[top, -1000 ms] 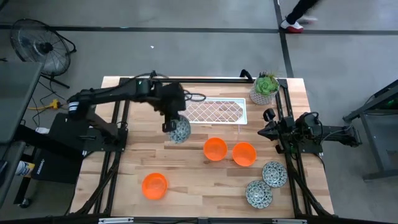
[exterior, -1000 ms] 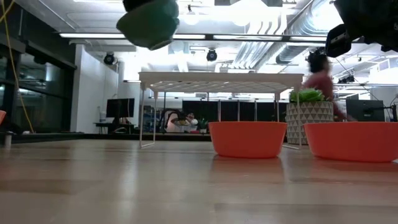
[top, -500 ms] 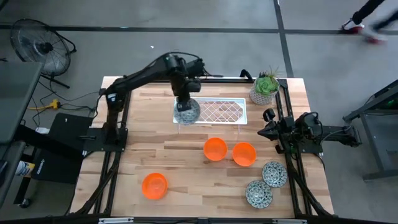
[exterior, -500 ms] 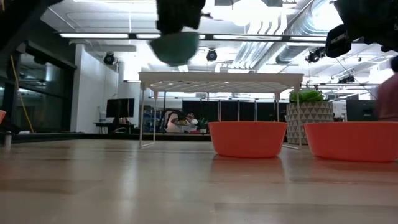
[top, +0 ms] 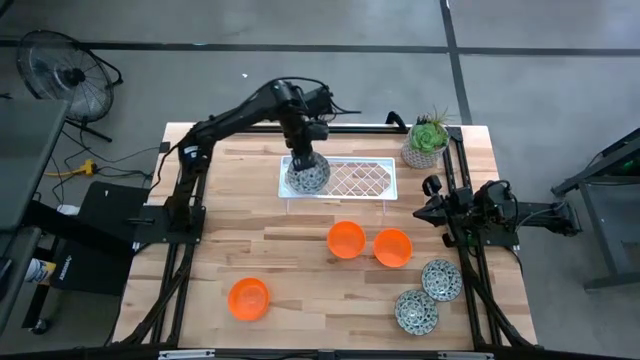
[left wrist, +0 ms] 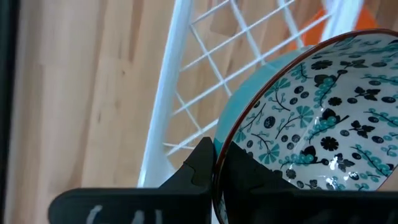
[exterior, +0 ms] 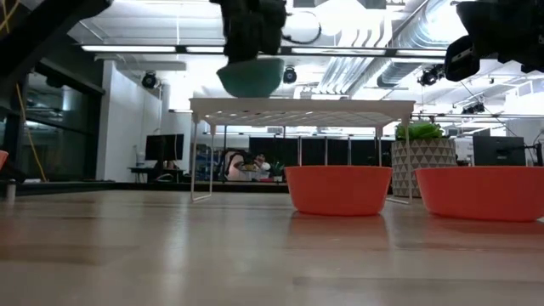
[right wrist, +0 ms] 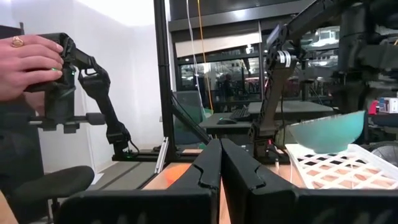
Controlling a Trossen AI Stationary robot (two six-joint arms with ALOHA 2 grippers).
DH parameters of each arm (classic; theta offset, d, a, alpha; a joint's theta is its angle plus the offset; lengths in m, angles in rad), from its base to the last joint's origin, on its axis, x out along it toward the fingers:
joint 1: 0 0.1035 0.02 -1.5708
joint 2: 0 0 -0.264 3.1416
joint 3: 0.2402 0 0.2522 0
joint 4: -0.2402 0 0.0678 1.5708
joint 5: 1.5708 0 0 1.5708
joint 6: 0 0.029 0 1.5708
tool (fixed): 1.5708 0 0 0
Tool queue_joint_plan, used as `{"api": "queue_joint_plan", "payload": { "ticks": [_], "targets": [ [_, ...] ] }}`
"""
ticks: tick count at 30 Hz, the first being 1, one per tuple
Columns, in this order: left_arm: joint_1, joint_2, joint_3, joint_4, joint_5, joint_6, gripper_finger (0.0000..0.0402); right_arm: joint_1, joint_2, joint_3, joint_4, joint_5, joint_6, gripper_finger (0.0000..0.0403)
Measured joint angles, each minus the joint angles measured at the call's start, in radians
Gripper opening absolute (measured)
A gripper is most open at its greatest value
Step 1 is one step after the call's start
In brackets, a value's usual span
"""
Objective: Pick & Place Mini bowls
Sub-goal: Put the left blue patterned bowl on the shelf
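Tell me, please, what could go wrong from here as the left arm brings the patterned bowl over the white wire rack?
1. The left gripper pinches only the rim of the patterned bowl, so the bowl could tilt or slip from the grip.
2. The bowl hangs just above the left end of the white wire rack; released so near that edge, it might tip off onto the table.
3. Its rounded base could sit unevenly on the open wire lattice.
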Motion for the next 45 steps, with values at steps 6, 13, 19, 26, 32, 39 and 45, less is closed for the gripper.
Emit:
{"api": "queue_joint_plan", "payload": {
  "ticks": [6,13,19,26,32,39,45],
  "targets": [
    [0.009,0.009,-0.004,-0.002,-0.006,-0.005,0.0004,0.000,0.000,0.000,0.000,0.000,0.000,0.0000],
    [0.019,0.007,-0.002,-0.001,0.040,-0.014,0.0004,0.000,0.000,0.000,0.000,0.000,0.000,0.0000],
    [0.025,0.007,-0.006,0.001,0.036,-0.029,0.0004,0.000,0.000,0.000,0.000,0.000,0.000,0.0000],
    [0.032,0.005,-0.098,-0.002,0.050,-0.057,0.0004,0.000,0.000,0.000,0.000,0.000,0.000,0.0000],
    [0.031,0.004,-0.100,-0.001,0.042,-0.057,0.0004,0.000,0.000,0.000,0.001,0.000,0.000,0.0000],
    [0.031,0.006,-0.104,0.001,0.031,-0.032,0.0049,0.000,0.000,0.000,0.001,0.000,0.000,0.0000],
    [0.031,0.007,-0.104,0.000,0.030,-0.031,0.0068,0.000,0.000,0.000,0.001,0.000,0.000,0.0000]
  ]
}}
